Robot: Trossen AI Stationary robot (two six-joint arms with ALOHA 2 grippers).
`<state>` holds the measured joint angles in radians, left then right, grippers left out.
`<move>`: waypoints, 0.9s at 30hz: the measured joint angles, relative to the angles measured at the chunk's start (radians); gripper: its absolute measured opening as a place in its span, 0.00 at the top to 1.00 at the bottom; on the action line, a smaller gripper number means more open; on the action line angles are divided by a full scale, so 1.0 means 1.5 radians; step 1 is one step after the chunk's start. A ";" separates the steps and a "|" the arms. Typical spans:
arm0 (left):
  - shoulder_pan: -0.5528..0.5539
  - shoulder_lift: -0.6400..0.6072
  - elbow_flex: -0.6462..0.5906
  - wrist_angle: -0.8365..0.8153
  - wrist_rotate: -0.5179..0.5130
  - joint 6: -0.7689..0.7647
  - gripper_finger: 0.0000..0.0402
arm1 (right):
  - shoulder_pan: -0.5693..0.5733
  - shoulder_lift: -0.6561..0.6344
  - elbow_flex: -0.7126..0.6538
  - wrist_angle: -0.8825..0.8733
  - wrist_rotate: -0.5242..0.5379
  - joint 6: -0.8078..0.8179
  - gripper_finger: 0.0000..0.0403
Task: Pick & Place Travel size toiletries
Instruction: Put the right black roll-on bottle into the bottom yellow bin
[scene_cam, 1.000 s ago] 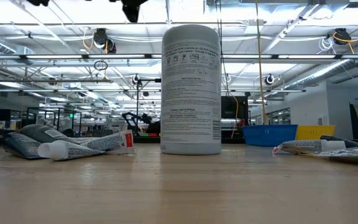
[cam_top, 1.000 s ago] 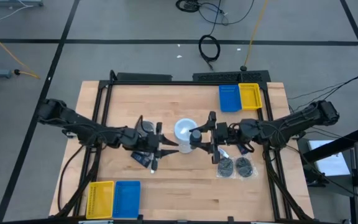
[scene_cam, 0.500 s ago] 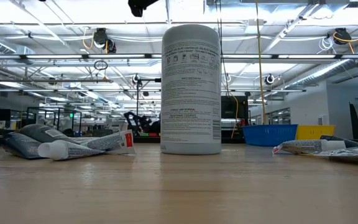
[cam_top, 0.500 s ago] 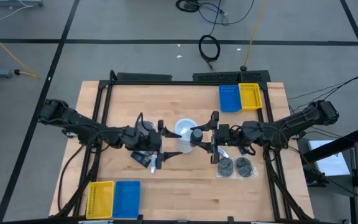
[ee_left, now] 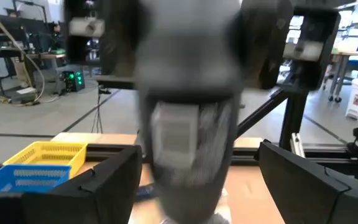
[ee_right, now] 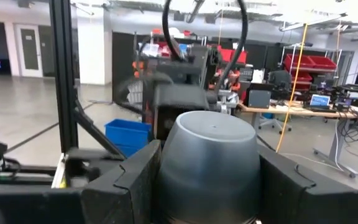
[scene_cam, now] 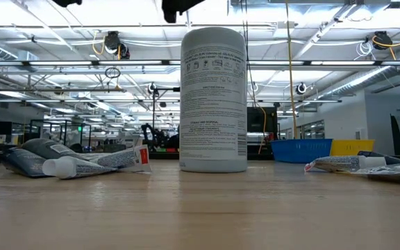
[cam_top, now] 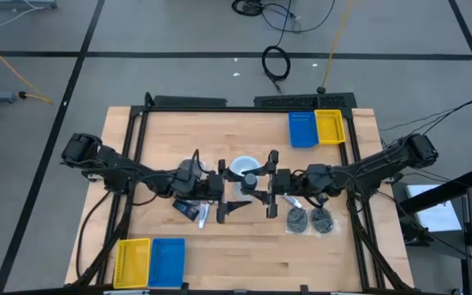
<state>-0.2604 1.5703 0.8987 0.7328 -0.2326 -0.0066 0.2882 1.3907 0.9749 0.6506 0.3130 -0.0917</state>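
My right gripper [cam_top: 262, 182] is shut on a small dark bottle [cam_top: 251, 177], held in the air beside the white cylinder [cam_top: 242, 166] at mid-table. In the right wrist view the bottle [ee_right: 207, 163] fills the gap between the fingers. My left gripper [cam_top: 233, 190] faces it, wide open. In the left wrist view its fingers stand on either side of the blurred bottle [ee_left: 188, 124] without visible touch. A few tubes [cam_top: 191, 210] lie flat on the wood under the left arm. Two dark discs [cam_top: 310, 220] and a tube [cam_top: 293, 201] lie under the right arm. My right gripper pinches the dark bottle by its two opposite sides [ee_right: 166, 177] between its two fingers. The fingers come level from the table's right side. The bottle is lifted clear of the table, and its flat round end [ee_right: 211, 127] points up.
The white cylinder [scene_cam: 214, 98] stands upright at mid-table, just beyond both grippers. A blue tray [cam_top: 301, 129] and a yellow tray [cam_top: 329, 126] sit at the far right. A yellow tray [cam_top: 132, 262] and a blue tray [cam_top: 167, 260] sit at the near left edge.
My left gripper has opened wide and gone toward the table's right, up to the right gripper. My right gripper has come a little toward the table's left with the dark bottle, which stays clear of the table.
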 joint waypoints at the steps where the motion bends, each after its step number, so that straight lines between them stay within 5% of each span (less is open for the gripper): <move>1: -0.001 0.006 0.006 -0.002 0.000 0.002 0.22 | 0.000 0.000 0.000 -0.003 -0.002 0.001 0.52; 10: 0.005 0.020 0.020 -0.001 0.003 -0.004 0.24 | 0.005 -0.001 0.000 -0.009 -0.001 0.001 0.52; 21: 0.006 0.020 0.020 0.001 0.001 -0.004 0.56 | 0.005 -0.001 0.000 -0.023 0.000 0.001 0.52; 27: 0.006 0.020 0.020 0.001 0.002 -0.007 0.58 | 0.005 -0.001 0.000 -0.023 0.000 0.012 0.52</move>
<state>-0.2520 1.6001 0.9287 0.7349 -0.2295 -0.0170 0.2962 1.3891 0.9749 0.6158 0.3131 -0.0744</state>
